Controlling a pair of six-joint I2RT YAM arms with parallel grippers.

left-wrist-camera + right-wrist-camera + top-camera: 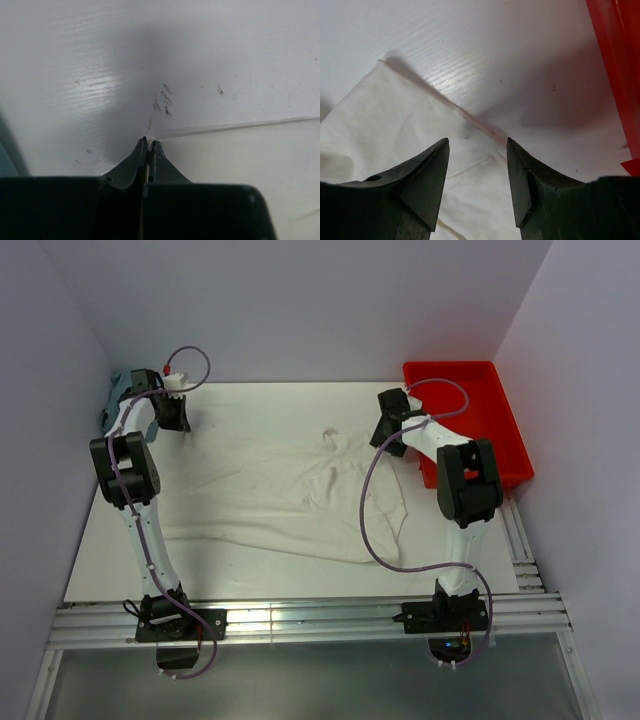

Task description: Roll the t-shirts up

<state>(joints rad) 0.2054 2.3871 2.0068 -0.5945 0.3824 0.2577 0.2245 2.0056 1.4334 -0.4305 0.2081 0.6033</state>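
Nothing legible: no text, label, brand, number or sign can be read in any of the three views. The only marks are small dark specks [164, 99] on the desk [240, 55] — just off the centre of the left wrist view toward twelve o'clock — and they form no letters or figures.
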